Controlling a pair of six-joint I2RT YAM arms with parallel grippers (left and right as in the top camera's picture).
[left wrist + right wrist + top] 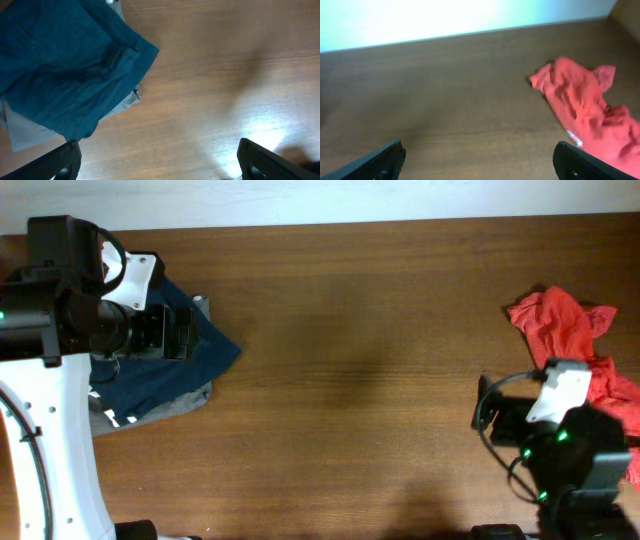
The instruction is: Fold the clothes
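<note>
A folded dark blue garment (170,360) lies on a grey garment (160,408) at the table's left; both show in the left wrist view, blue garment (65,65) over grey garment (25,132). A crumpled red garment (575,340) lies at the right edge and shows in the right wrist view (585,110). My left gripper (185,332) hovers over the blue garment's right part, open and empty (160,160). My right gripper (485,412) is open and empty (480,160), over bare wood left of the red garment.
The brown wooden table (360,360) stretches between the two piles. A white wall edge (350,200) runs along the far side. The left arm's white base (40,450) stands at the front left.
</note>
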